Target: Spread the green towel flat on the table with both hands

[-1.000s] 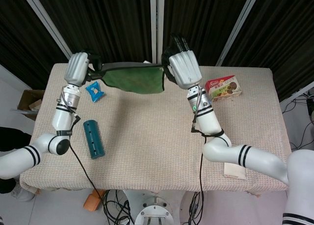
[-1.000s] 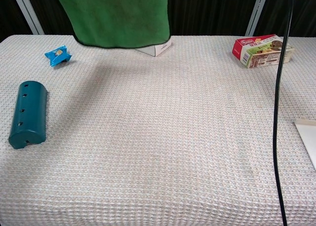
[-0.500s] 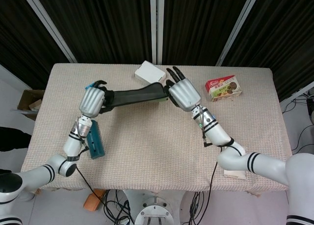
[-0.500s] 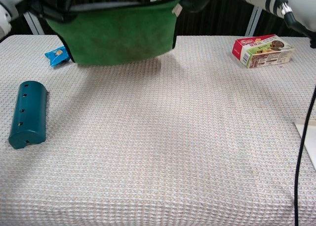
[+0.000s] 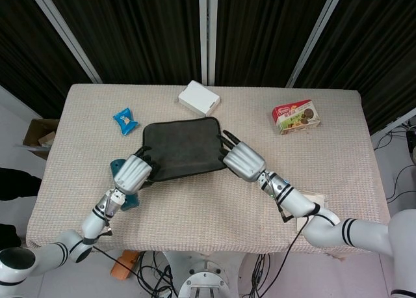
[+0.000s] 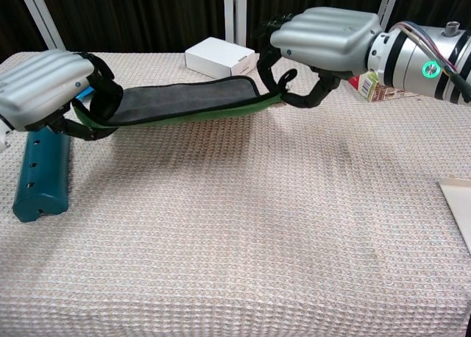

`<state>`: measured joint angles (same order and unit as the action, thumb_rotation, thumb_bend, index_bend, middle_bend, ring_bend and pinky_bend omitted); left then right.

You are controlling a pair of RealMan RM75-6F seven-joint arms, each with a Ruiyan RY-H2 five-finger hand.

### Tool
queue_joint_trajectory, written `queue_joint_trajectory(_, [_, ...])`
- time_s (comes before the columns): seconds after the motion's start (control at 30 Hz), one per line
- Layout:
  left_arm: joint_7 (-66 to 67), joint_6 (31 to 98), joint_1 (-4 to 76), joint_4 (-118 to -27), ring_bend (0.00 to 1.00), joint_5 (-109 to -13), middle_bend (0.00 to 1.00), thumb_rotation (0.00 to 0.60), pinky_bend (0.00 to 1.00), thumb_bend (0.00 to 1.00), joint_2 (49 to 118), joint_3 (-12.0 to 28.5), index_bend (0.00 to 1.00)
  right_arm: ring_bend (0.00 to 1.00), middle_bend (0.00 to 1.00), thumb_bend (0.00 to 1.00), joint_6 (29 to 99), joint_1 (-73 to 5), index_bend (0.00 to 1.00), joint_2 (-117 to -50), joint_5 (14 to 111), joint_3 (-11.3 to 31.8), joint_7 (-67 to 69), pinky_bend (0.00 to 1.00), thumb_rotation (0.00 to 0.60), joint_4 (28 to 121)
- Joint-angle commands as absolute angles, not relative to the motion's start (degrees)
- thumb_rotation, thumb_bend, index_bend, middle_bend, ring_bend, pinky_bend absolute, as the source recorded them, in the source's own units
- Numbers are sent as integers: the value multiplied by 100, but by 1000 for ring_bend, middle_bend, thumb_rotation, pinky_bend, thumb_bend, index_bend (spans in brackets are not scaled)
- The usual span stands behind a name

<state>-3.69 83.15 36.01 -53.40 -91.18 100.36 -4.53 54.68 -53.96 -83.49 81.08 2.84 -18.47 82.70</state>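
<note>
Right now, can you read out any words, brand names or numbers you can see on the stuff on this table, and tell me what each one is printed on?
Red snack box: printing is there, too small and blurred to read.
Blue snack packet: a printed design, not readable.
White box: small print on its side, too blurred to read.
Green towel, teal cylinder: no lettering shows.
So nothing can be quoted.
</note>
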Motion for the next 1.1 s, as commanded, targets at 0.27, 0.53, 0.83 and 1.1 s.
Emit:
queue_joint_trajectory(0.27, [680, 7626, 3452, -6327, 460, -9094, 590, 600, 222, 328, 9683, -561, 577, 30, 332, 514, 5475, -5168, 857, -8688, 8340, 73, -2215, 0, 600, 7977])
queue_joint_trajectory(0.53, [1377, 6874, 3451, -7474, 310, -8658, 342, 600, 204, 211, 9178, -456, 362, 23, 306, 324, 5465, -5010, 682, -8809, 8394, -18, -2602, 0, 600, 7935])
queue_joint_trajectory(0.83, [1848, 6505, 3405, -8426, 240, -8255, 221, 600, 192, 159, 8691, -280, 205, 0, 200, 0, 5369, -4799, 186, -8612, 8001, -5, -3371, 0, 600, 8516])
queue_joint_trajectory(1.1, [1463, 7050, 3097, -8961, 235, -8266, 211, 600, 189, 143, 8129, -50, 195, 0, 130, 0, 5881, -4427, 0, -8069, 7639, 220, -3452, 0, 600, 9353])
